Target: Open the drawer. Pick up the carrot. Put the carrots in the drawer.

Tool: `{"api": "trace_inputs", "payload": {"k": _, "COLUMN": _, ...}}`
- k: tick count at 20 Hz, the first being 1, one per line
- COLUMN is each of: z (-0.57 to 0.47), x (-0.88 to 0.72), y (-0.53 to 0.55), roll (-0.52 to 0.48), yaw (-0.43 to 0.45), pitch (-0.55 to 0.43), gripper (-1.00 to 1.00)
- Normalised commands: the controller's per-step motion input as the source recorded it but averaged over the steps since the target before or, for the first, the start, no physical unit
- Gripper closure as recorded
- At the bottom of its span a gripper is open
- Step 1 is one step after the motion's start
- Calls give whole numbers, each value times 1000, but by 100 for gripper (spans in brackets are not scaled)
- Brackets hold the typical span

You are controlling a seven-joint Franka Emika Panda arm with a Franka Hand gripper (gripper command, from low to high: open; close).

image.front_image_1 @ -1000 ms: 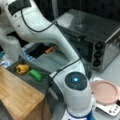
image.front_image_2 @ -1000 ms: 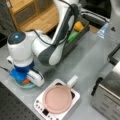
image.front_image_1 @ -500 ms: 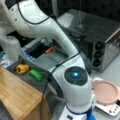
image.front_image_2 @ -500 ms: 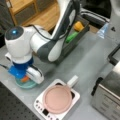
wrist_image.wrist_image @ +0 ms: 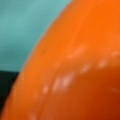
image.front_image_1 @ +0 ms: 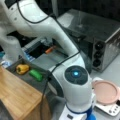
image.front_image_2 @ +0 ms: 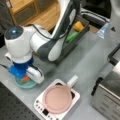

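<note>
grey tabletop [image.front_image_2: 82, 62] fills the scene in both front views, with a light wooden cabinet [image.front_image_1: 15, 95] at a front view's lower left and its bamboo-coloured top catching the light. the drawer [image.front_image_1: 27, 76] is pulled open, a shallow dark tray holding a yellow-orange bell pepper [image.front_image_1: 22, 68] and, just beside it, a green oblong vegetable [image.front_image_1: 35, 74]. both show again in a front view, inside the drawer [image.front_image_2: 86, 27].

now down to the action: the gripper [image.front_image_2: 26, 78] sits low over a teal plate [image.front_image_2: 26, 84] at a front view's lower left, and there's the carrot [image.front_image_2: 25, 79], a sliver of orange right at the gripper's tip, above the plate. the wrist view is almost all carrot [wrist_image.wrist_image: 75, 70], pressed close, teal plate [wrist_image.wrist_image: 25, 27] behind it. whether the fingers are actually closed on it, i can't tell; they're hidden by the blue and white wrist housing.

off to the side, a pink pan [image.front_image_2: 57, 98] rests on a white hob [image.front_image_2: 40, 106], and a dark toaster oven [image.front_image_1: 100, 40] stands at the back.
</note>
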Motion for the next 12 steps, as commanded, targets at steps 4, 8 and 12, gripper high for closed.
{"api": "trace_inputs", "payload": {"k": 4, "z": 183, "x": -21, "y": 127, "roll": 40, "yaw": -40, "pitch": 55, "gripper": 100}}
{"api": "trace_inputs", "payload": {"k": 8, "z": 191, "x": -35, "y": 180, "roll": 37, "yaw": -64, "pitch": 48, "gripper": 100}}
{"api": "trace_inputs", "payload": {"k": 12, "z": 169, "x": -66, "y": 190, "roll": 29, "yaw": -93, "pitch": 49, "gripper": 100}}
